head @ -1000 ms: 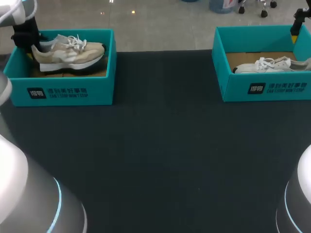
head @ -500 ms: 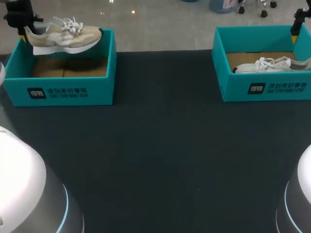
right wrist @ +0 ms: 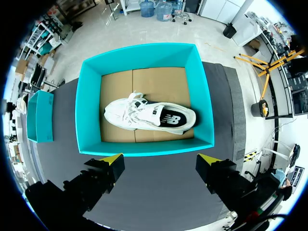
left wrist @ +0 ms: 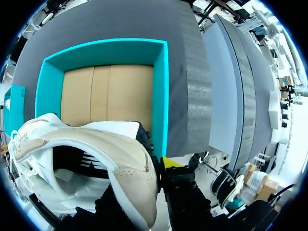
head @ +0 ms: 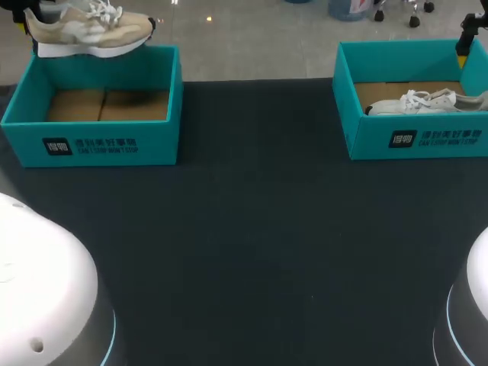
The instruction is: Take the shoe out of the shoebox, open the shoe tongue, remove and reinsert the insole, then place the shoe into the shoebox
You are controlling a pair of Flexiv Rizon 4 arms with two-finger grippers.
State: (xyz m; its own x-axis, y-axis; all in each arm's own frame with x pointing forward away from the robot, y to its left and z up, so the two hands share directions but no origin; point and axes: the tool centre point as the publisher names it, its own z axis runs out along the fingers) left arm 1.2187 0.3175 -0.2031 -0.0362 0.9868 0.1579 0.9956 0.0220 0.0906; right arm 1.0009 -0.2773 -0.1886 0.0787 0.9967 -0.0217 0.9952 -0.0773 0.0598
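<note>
A beige sneaker [head: 88, 30] with white laces hangs level above the left teal shoebox [head: 99, 141], whose cardboard floor is bare. My left gripper [left wrist: 142, 175] is shut on the sneaker's heel [left wrist: 122, 159]. One yellow tip shows beside the heel; the other is hidden behind the shoe. In the right teal shoebox [head: 415, 141] a white sneaker [head: 423, 101] stands upright on its sole. My right gripper [right wrist: 160, 161] hovers open above that box's near wall [right wrist: 144, 147], with the white sneaker [right wrist: 149, 115] ahead of it and nothing between its fingers.
The two shoeboxes stand at the far left and far right of the dark table [head: 252, 229]. The left box sits close to the table's edge [left wrist: 192, 86]. My arms' white bases fill the near corners.
My left gripper has lifted the beige sneaker from the floor of the left box to above its rim. The right arm and the white sneaker have not moved.
</note>
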